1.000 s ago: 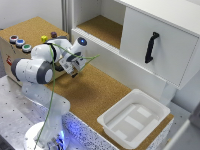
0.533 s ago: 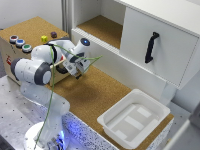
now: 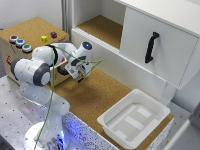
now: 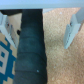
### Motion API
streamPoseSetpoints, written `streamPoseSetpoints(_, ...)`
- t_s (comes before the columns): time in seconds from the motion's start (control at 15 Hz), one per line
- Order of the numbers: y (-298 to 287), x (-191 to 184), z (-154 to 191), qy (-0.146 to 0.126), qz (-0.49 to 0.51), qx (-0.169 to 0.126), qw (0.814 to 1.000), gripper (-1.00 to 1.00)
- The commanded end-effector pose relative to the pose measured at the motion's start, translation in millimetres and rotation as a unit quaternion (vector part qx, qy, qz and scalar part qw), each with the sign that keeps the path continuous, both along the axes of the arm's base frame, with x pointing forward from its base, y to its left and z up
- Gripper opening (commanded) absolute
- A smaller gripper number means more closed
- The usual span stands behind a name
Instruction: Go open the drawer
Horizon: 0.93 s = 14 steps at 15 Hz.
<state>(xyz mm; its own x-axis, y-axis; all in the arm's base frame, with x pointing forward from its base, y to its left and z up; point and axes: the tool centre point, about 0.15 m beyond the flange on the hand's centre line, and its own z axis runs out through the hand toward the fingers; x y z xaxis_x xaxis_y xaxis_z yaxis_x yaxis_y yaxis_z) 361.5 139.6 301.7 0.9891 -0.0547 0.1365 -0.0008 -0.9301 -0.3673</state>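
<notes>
A cork-covered box [image 3: 31, 31] stands at the exterior view's left, with a drawer in its front that my arm mostly hides. In the wrist view a black bar handle [image 4: 31, 50] runs between my two fingers [image 4: 75, 27]. My gripper [image 3: 78, 71] is at the box's front, open, with one finger on each side of the handle and a gap on both sides. It also shows in the wrist view [image 4: 40, 25]. A blue and white marker [image 4: 6, 57] is on the front beside the handle.
Coloured buttons [image 3: 20, 43] sit on top of the box. A white cabinet [image 3: 165, 35] with a black door handle [image 3: 151, 47] stands at the exterior view's right, beside an open cork shelf [image 3: 102, 27]. A white tray [image 3: 116, 105] lies on the cork table [image 3: 95, 97].
My wrist has shifted slightly toward the exterior view's right and lower, staying at the box's front. The fingers stay apart.
</notes>
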Motion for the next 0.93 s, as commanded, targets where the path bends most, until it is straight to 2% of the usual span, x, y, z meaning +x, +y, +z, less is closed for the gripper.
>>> streamPoseSetpoints(0.0,-14,-41,71,-0.095,-0.037,-0.088,0.991,1.00)
streamPoseSetpoints(0.07,-11,-44,90,-0.105,-0.027,-0.105,0.989,1.00)
streamPoseSetpoints(0.2,-2,-49,119,-0.129,-0.003,-0.118,0.985,1.00)
streamPoseSetpoints(0.33,19,-47,137,-0.135,0.062,-0.117,0.982,1.00)
streamPoseSetpoints(0.6,71,-23,142,-0.112,0.204,-0.109,0.966,1.00)
streamPoseSetpoints(0.67,86,-17,143,-0.108,0.231,-0.117,0.960,1.00)
streamPoseSetpoints(0.87,137,-6,143,-0.101,0.316,-0.164,0.929,1.00)
